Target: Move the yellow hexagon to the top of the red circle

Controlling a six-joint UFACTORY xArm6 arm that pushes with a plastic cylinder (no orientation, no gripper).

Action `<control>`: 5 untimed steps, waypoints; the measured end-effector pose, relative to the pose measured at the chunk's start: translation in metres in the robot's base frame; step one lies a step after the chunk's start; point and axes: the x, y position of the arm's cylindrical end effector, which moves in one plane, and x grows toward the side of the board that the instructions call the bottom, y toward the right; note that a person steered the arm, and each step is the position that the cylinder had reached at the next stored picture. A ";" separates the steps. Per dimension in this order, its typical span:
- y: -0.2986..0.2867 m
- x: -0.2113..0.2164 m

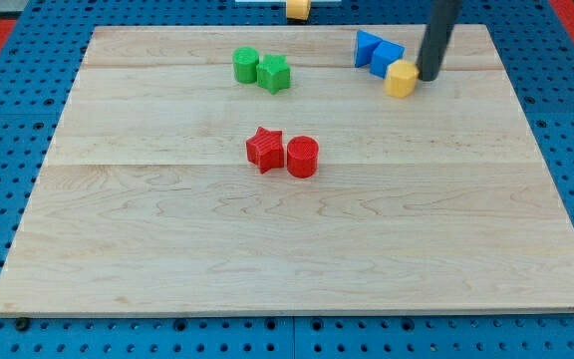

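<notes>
My tip (430,77) rests at the yellow hexagon's (401,78) right edge, near the wooden bench's (167,249) top right; this tool is a bare rod that clasps nothing. Two blue blocks (378,52) sit just left of the hexagon. The red circle (302,157) lies mid-bench, well apart, touching a red star (264,149).

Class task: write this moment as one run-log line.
tip: right of, against yellow hexagon | red circle: board centre, far down-left | goal: unmet
</notes>
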 end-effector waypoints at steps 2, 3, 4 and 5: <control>-0.069 0.015; -0.122 0.056; -0.065 0.054; -0.078 0.085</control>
